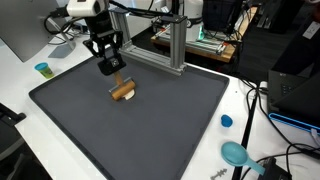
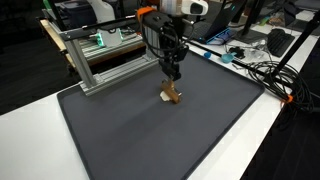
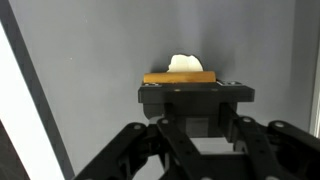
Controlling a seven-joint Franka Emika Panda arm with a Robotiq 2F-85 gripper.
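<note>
Above the middle of the dark grey mat (image 1: 150, 130), my gripper (image 1: 114, 72) points straight down. A small brown wooden piece (image 1: 122, 92) hangs from its tips, low over the mat. In both exterior views it sits directly under the gripper (image 2: 172, 78), and the wooden piece (image 2: 173, 96) casts a small shadow close beneath. In the wrist view the gripper (image 3: 195, 95) is shut on the brown piece (image 3: 180, 77), whose edge shows along the fingertips. A white lump (image 3: 185, 63) shows just beyond it. The part held between the jaws is hidden.
An aluminium frame (image 1: 165, 45) stands at the mat's far edge, close behind the arm. A blue cap (image 1: 227, 121), a teal scoop (image 1: 236, 153) and a small cup (image 1: 43, 69) lie on the white table around the mat. Cables (image 2: 270, 70) run along one side.
</note>
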